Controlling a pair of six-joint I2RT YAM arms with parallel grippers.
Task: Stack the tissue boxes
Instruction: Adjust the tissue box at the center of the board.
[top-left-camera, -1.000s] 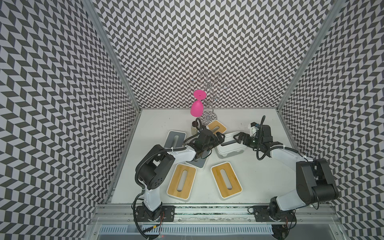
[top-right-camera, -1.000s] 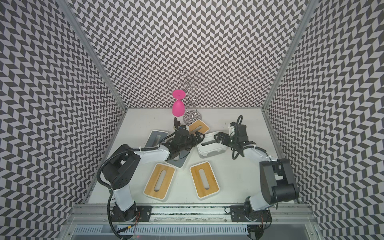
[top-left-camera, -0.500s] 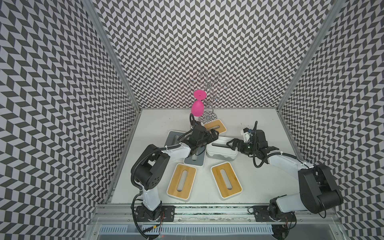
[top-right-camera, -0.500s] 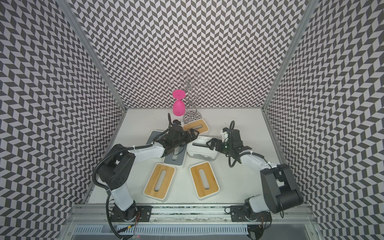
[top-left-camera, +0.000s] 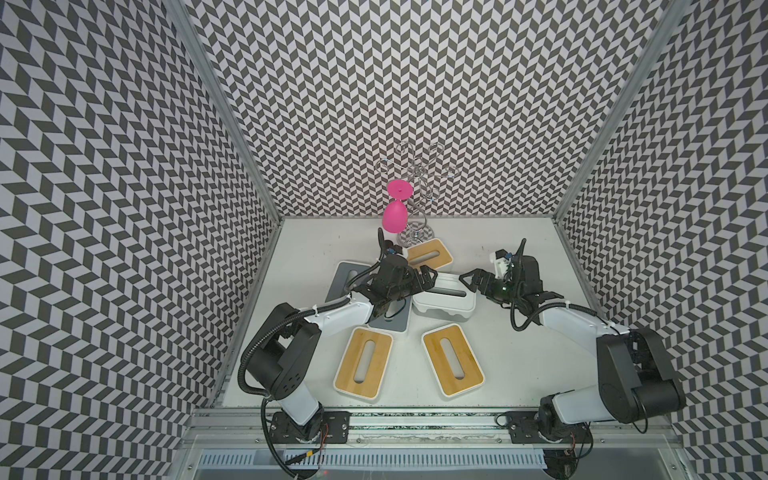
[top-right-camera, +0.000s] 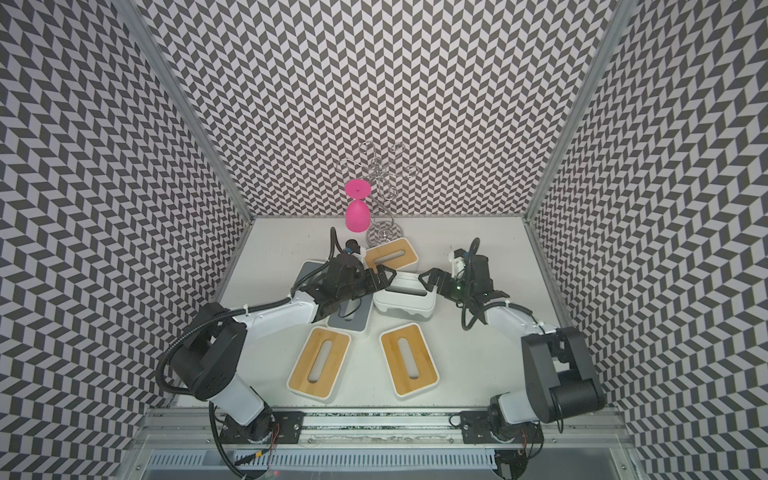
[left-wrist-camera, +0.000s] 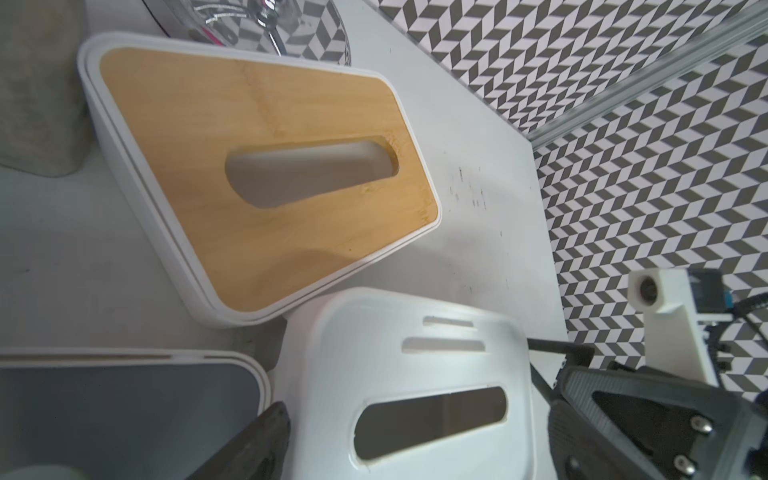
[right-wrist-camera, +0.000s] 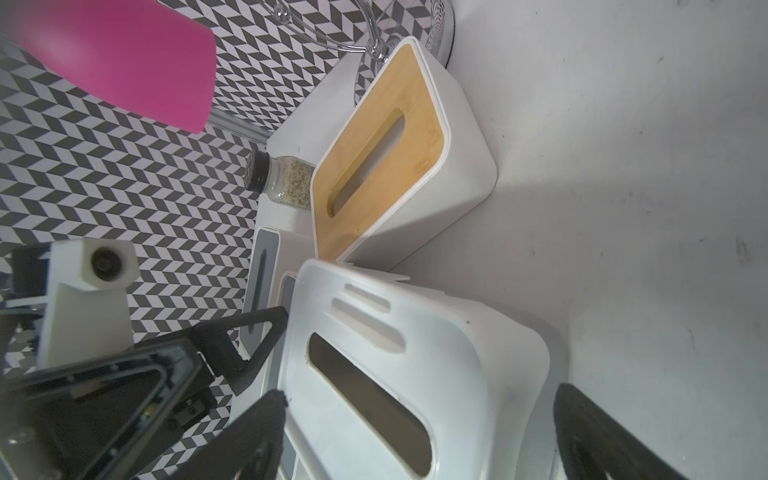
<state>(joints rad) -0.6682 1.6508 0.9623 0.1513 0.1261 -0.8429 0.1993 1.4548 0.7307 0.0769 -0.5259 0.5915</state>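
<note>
An all-white tissue box (top-left-camera: 442, 297) (top-right-camera: 405, 299) sits mid-table and looks to rest on it. My left gripper (top-left-camera: 424, 282) (left-wrist-camera: 411, 415) is open around its left end. My right gripper (top-left-camera: 469, 284) (right-wrist-camera: 419, 399) is open around its right end, with a gap showing beside one finger. Two grey-lidded boxes (top-left-camera: 345, 276) (top-left-camera: 395, 320) lie partly under my left arm. One tan-lidded box (top-left-camera: 430, 255) is just behind the white one, and two more (top-left-camera: 363, 361) (top-left-camera: 453, 359) lie at the front.
A pink goblet (top-left-camera: 394, 216) hangs upside down on a wire rack (top-left-camera: 415, 187) at the back wall. A small dark-capped jar (right-wrist-camera: 282, 178) stands beside the back tan box. Patterned walls close in three sides, and a metal rail runs along the front.
The white box has come a little left and toward the front since a second ago. Both arms have shifted around its ends, and their jaws stay wide.
</note>
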